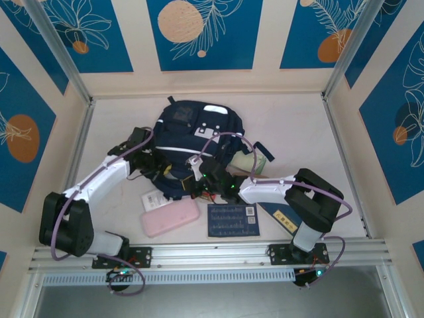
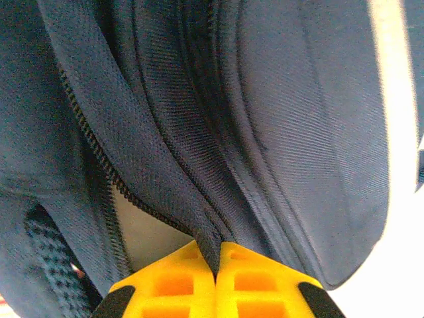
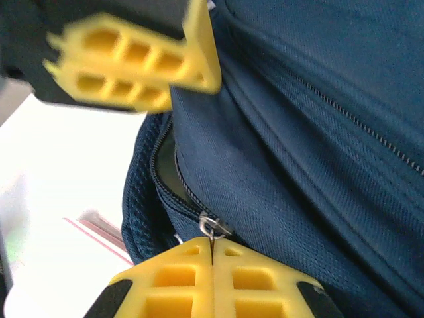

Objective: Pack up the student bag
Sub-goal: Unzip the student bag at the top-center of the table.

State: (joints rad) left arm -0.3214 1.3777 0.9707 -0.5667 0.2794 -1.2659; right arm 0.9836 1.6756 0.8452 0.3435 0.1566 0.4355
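Zip gripped, packing seemingly barely begun.
The left gripper (image 2: 216,262) pinched a fabric fold and the right gripper (image 3: 212,258) the small metal zip pull (image 3: 213,226) of the large navy-blue fabric backpack (image 1: 192,129) on the pale table (image 1: 298,132); the pink oblong case (image 1: 169,217) and blue printed booklet (image 1: 233,220) lay outside it.

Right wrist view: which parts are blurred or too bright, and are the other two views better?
Right wrist view: the left claw at top is smeared, the pale table is overexposed, the navy-blue fabric backpack sharp. Left wrist view: weave sharp, right edge washed out. Top external view: evenly lit, slightly soft.
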